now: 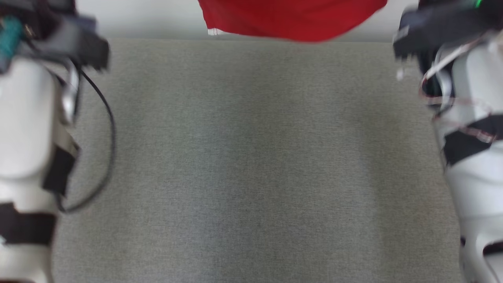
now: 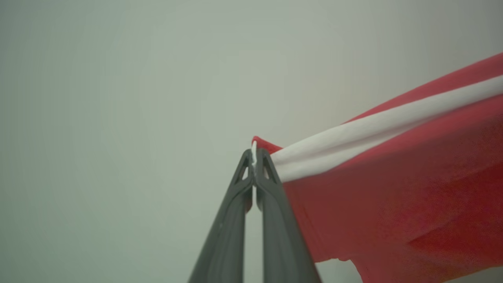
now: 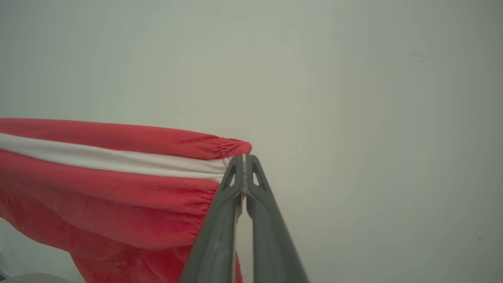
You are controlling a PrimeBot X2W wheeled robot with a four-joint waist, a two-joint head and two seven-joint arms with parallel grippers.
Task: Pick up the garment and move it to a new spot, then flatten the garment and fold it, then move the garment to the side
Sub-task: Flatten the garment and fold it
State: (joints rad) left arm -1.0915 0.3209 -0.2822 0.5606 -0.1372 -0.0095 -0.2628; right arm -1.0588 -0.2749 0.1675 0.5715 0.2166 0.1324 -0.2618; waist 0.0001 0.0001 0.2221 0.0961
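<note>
The garment [image 1: 290,19] is red cloth with a white band, and it hangs in the air above the far edge of the grey table [image 1: 251,165]. In the left wrist view my left gripper [image 2: 254,157] is shut on one end of the garment's [image 2: 393,188] banded edge, the cloth stretching away to the right. In the right wrist view my right gripper [image 3: 244,160] is shut on the other end, with the garment [image 3: 110,188] stretching to the left. The cloth is pulled fairly taut between the two grips. Its lower hem droops at the head view's top.
My pale forearms stand at the left [image 1: 27,137] and right [image 1: 471,165] sides of the head view, a black cable [image 1: 106,129] looping beside the left one. Behind the garment is a plain pale wall [image 3: 353,98]. The grey tabletop spreads below.
</note>
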